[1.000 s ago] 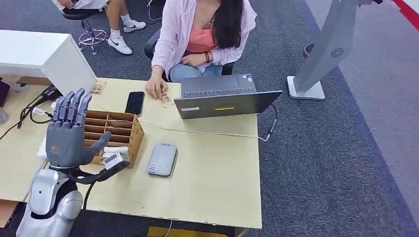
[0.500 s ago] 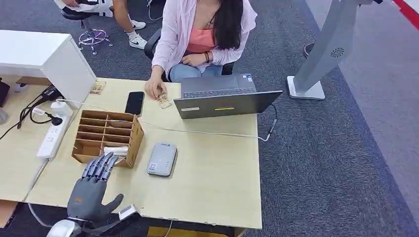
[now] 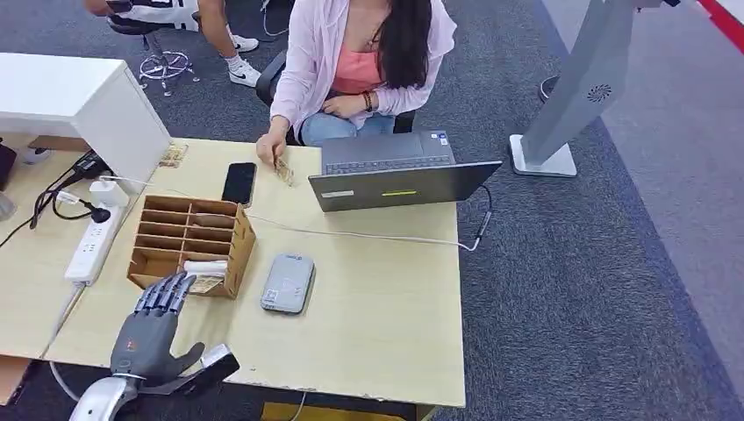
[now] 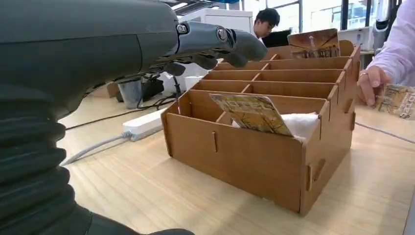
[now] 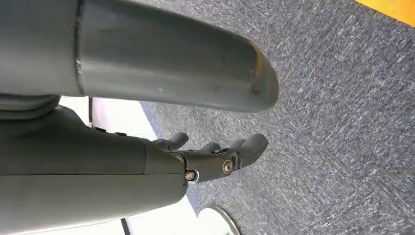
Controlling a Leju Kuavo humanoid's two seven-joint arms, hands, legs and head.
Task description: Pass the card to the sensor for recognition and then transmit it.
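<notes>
Even, bright overhead room light, soft shadows only. Pale wooden desk top (image 3: 368, 289) evenly lit, no glare. Left wrist view: bright windows behind blow out, the open wooden slotted box (image 4: 264, 147) is sharp, the grey ribbed hand cover (image 4: 34, 161) close up is blurred. Right wrist view: dimmer, dark grey carpet (image 5: 342, 98) slightly soft.

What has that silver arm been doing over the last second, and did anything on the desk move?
The left hand dropped from above the wooden slotted box to the desk's near edge, then reached forward to the box's front; it holds nothing. The seated person's hand lifted a small patterned card off the desk. The grey card reader, black phone and laptop stayed put.
</notes>
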